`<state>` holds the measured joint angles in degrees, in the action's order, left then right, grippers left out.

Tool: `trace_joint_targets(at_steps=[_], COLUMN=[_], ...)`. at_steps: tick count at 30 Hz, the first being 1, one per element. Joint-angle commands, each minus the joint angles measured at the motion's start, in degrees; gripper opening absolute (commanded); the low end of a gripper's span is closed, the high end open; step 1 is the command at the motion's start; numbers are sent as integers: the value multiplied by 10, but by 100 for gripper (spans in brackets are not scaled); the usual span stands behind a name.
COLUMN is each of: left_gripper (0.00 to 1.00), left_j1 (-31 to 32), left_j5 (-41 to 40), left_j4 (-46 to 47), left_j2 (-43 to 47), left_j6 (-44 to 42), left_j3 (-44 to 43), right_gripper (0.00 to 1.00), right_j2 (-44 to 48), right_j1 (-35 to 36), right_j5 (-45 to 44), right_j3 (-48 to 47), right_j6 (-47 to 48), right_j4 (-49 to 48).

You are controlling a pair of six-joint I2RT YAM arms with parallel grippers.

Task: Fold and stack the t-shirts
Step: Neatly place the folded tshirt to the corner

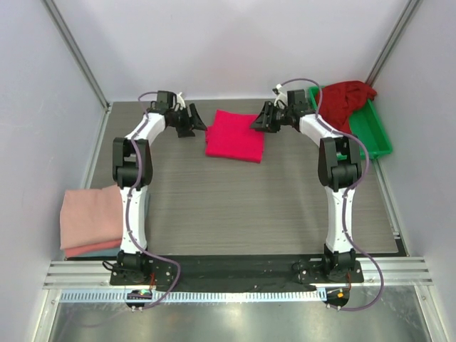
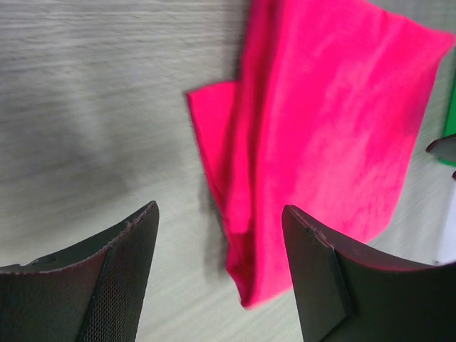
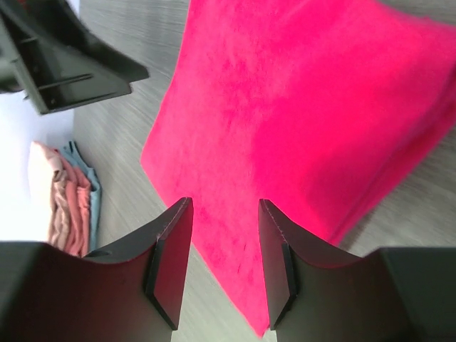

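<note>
Though folded, t-shirt (image 1: 235, 135) beside left gripper (image 1: 196, 127)

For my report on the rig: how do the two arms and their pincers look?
The left arm and right arm have white links with black joints; a thin purple cable loops along each. The left pincer and right pincer are black, with two flat, tapered fingers.

Counts:
- Bright pinkish-red t-shirt (image 1: 235, 135): one, folded, upper centre of the table (image 1: 235, 206).
- Crimson t-shirt (image 1: 345, 98): one, in a heap, upper right.
- Green tray (image 1: 375, 134): one, under the crimson t-shirt.
- Salmon-pink stack (image 1: 91, 217): one, at left. At least two folded layers; the exact number is unclear.
- Pale blue layer (image 3: 91, 196): one, at the stack's edge.
- Grippers: two, left gripper (image 1: 196, 127) and right gripper (image 1: 256, 122).
</note>
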<state>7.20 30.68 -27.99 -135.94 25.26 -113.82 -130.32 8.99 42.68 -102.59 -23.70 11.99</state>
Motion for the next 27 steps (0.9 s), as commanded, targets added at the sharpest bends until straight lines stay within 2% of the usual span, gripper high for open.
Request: trace_joint_targets(at_steps=[1, 6, 13, 20, 27], left_gripper=[71, 70, 63, 60, 57], left_j1=[-16, -16, 9, 23, 39], left_j5=[84, 162, 202, 215, 225], left_j4=[72, 155, 185, 194, 174], left_j2=[-48, -113, -185, -182, -165], left_j6=[64, 137, 159, 173, 150], left_j3=[-19, -44, -102, -69, -48], right_gripper=[48, 47, 47, 47, 47], right_j2=[-31, -63, -101, -119, -122], right_j1=[7, 8, 8, 8, 8], right_j5=[-17, -49, -68, -76, -78], right_j3=[-45, -59, -111, -136, -139], right_j6=[38, 70, 110, 115, 119], right_j4=[23, 42, 97, 99, 98])
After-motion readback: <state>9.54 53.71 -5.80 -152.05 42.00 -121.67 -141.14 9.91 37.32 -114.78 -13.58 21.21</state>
